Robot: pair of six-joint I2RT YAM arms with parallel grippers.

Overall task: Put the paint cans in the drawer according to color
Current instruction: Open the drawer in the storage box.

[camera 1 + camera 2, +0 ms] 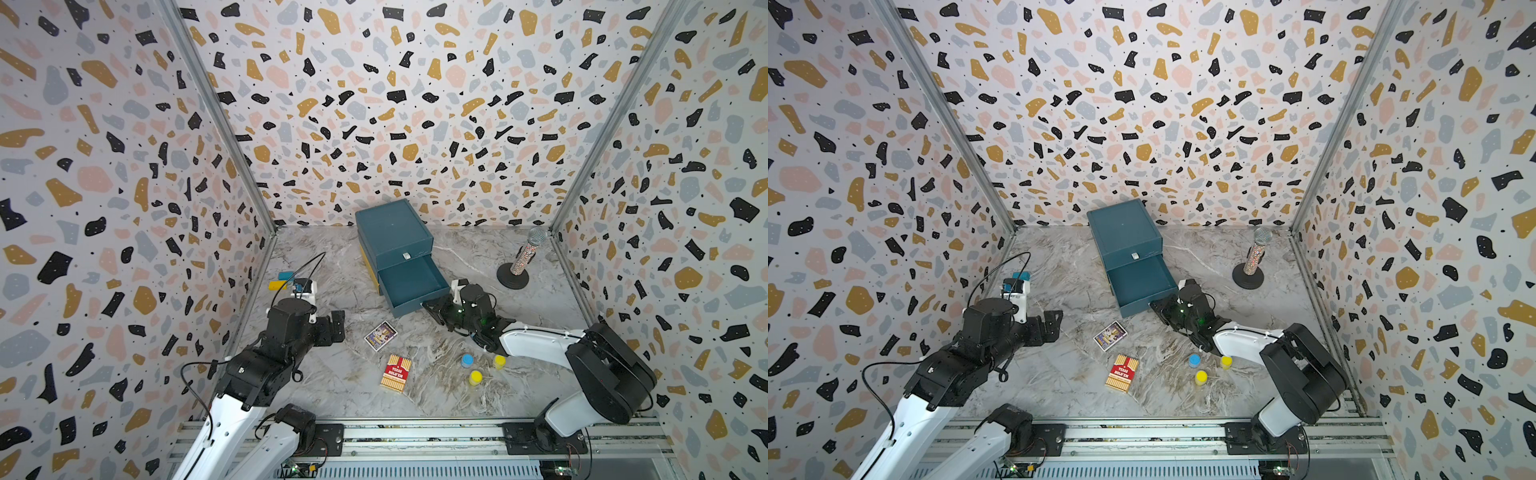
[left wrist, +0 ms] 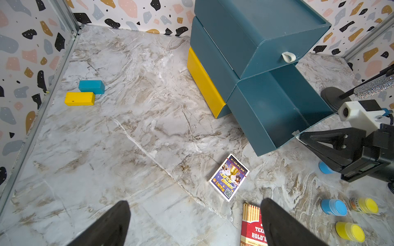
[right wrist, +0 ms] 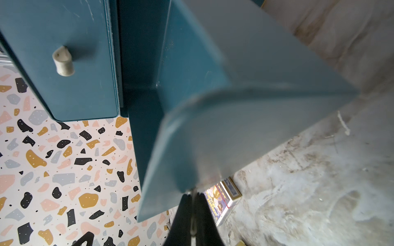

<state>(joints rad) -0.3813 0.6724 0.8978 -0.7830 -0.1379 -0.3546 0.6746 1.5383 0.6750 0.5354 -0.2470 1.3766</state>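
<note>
Drawer box (image 1: pixel 392 232) of dark teal stands at the back of the bench (image 1: pixel 324 386), with its top drawer shut and a lower drawer (image 1: pixel 411 282) pulled out toward the arms. The right gripper (image 1: pixel 430 306) sits at the front face of that lower drawer. In the right wrist view its jaws stand nearly together with the thin white pull tab (image 3: pixel 193 215) between them, but I cannot tell whether they pinch it. The left gripper (image 2: pixel 195 201) hangs to the left of the drawer box, jaws wide apart and empty.

Three paint cans stand on the bench in front of the drawer box, close together: a blue-lidded can (image 1: pixel 467 360) and two yellow-lidded cans (image 1: pixel 499 361) (image 1: pixel 475 377). A second blue can (image 2: pixel 325 168) shows nearer the drawer box, half hidden behind the right gripper. A purple card pack (image 1: pixel 380 336) and a red card box (image 1: pixel 395 372) also lie in front of the drawer box. A glittery microphone (image 1: pixel 525 257) stands to its right, and a blue block (image 2: pixel 91 87) and a yellow block (image 2: pixel 80 99) lie well to its left.
</note>
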